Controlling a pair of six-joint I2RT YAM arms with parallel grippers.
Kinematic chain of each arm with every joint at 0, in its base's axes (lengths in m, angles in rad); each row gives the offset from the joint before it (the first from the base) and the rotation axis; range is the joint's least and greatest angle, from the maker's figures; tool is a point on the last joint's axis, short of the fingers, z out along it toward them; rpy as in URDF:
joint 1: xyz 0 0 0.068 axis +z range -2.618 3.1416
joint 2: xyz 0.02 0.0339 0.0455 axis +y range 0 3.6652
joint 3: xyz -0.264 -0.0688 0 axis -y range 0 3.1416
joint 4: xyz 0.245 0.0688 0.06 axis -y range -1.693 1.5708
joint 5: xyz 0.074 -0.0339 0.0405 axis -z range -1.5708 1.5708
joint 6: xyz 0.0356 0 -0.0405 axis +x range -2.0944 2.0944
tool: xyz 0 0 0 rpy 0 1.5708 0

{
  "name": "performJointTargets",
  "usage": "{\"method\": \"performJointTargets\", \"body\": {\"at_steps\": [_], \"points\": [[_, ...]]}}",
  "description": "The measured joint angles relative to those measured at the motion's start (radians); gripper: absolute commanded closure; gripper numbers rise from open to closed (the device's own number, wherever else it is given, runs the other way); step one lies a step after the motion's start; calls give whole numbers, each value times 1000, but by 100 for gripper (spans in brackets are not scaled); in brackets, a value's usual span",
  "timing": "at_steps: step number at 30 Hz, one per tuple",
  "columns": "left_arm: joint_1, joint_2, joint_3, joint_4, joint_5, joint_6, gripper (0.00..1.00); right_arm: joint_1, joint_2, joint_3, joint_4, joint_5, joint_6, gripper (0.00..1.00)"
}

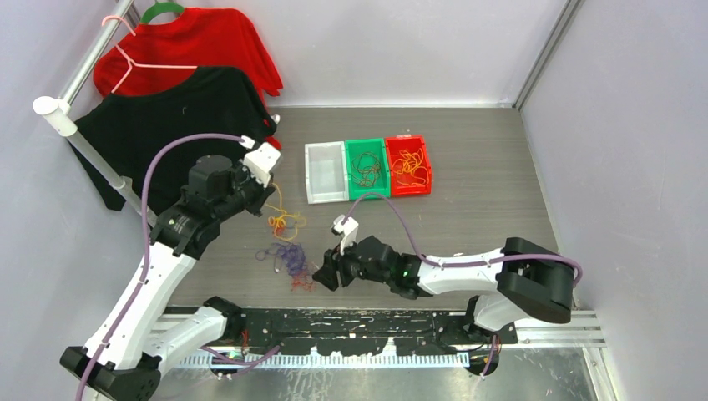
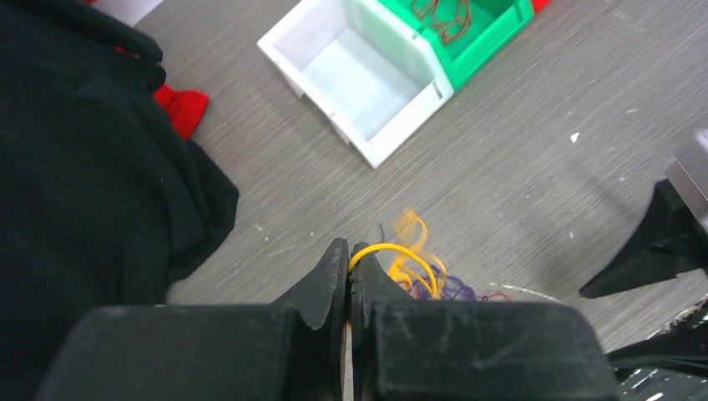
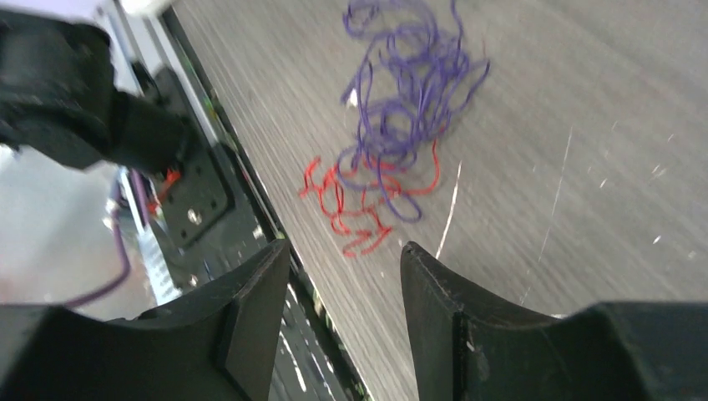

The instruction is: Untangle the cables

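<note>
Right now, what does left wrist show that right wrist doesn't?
Only left wrist: the left gripper shut on an orange cable, the empty white bin, the green bin holding dark cables, and the black shirt.
Only right wrist: the red cable laid out in full, the black base rail, and the open fingers of the right gripper.
Both: the purple cables and the grey table. Left wrist likely catches a right fingertip at its edge.

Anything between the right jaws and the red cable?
Only bare table between the right gripper and the red cable; right wrist view shows it.
</note>
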Motion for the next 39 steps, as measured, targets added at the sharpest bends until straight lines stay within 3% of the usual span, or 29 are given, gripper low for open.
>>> {"method": "performJointTargets", "body": {"at_steps": [6,11,14,16,19,21,33,39], "points": [[0,9,-60,8,-66,90,100,40,104,26,-91,-8,-24,48],[0,12,-65,7,-84,116,100,45,233,87,-107,-18,-19,69],[0,20,-57,2,-87,122,100,45,262,95,-108,-10,-6,74],[0,29,-51,-2,-90,123,100,45,266,95,-105,-4,11,71],[0,37,-51,-10,-98,125,100,45,265,95,-101,6,37,48],[0,39,-51,-14,-106,128,100,45,265,95,-99,14,66,42],[0,36,-52,-37,-109,161,100,56,317,181,-104,14,169,42],[0,31,-52,-48,-109,177,100,74,349,247,-149,7,177,51]]}}
